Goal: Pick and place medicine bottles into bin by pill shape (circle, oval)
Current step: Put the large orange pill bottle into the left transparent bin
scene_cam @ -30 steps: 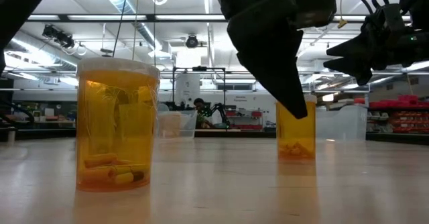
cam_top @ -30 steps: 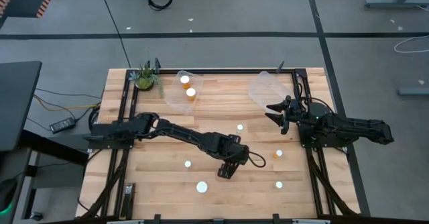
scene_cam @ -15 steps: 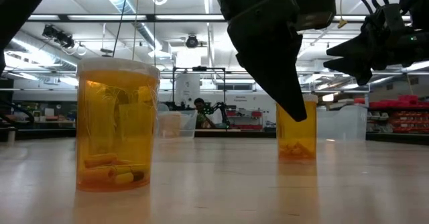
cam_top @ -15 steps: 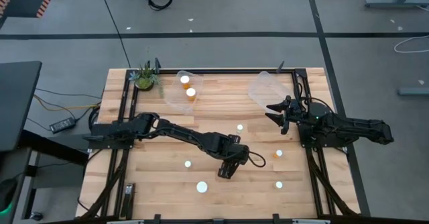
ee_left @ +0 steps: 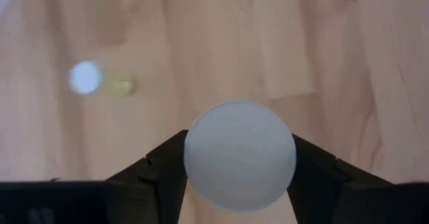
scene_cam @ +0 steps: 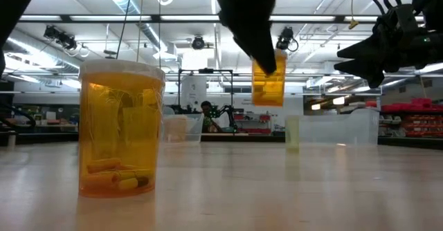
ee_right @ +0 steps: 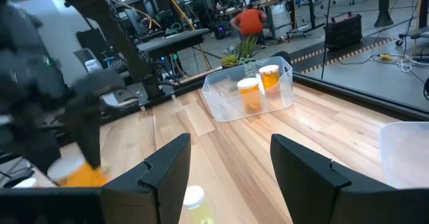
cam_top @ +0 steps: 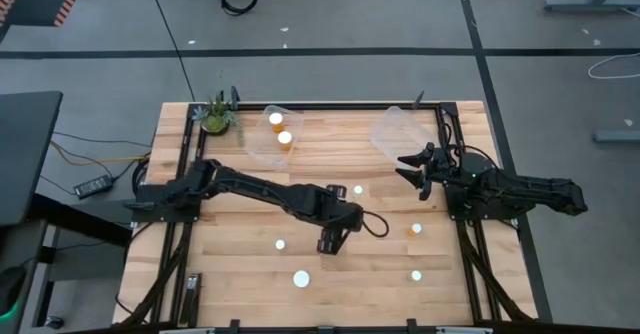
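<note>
My left gripper is near the table's middle, shut on a small orange bottle with a white cap. The bottle is lifted above the table. My right gripper waits open and empty at the right, near a clear tub. Other white-capped bottles stand on the table: one beyond my left gripper, one to its left, a wider one near the front, and two at the right. The wide one fills the low view's left. My left gripper pinches the bottle at its white cap, one finger on each side of the cap's rim. The fingers come from above, pointing down. The bottle hangs upright below them, clear of the table.
A clear tub at the far left-middle holds two orange bottles. A small green plant stands at the far left corner. Black rails run along both sides. Bare wood lies between the tubs and the front bottles.
My left gripper has risen with the orange bottle, which stood on the table a second ago and now hangs clear above it. The gripper has also shifted a little toward the table's far left. My right arm has kept still.
</note>
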Controlling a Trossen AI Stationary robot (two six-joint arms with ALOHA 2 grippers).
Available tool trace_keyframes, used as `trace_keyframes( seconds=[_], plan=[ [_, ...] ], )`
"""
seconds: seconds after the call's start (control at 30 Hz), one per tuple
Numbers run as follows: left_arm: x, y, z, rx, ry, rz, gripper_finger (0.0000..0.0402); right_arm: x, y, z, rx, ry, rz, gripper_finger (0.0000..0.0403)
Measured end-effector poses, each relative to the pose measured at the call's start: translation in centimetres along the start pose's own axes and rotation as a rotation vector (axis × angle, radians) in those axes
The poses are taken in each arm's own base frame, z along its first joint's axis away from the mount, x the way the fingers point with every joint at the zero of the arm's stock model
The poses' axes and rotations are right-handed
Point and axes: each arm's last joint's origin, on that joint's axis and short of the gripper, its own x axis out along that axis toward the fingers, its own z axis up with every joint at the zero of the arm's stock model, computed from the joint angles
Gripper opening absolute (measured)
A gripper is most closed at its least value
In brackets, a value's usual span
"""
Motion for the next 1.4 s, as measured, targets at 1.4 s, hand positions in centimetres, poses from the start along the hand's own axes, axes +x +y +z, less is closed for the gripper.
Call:
trace_keyframes(
  seconds=[1.4],
  plan=[
    [-8.4, 11.4, -14.4, -0.424, -0.029, 0.326, 0.0212, 0.1, 0.0, -0.1, -0.001, 0.014, -0.005, 0.0214]
  ],
)
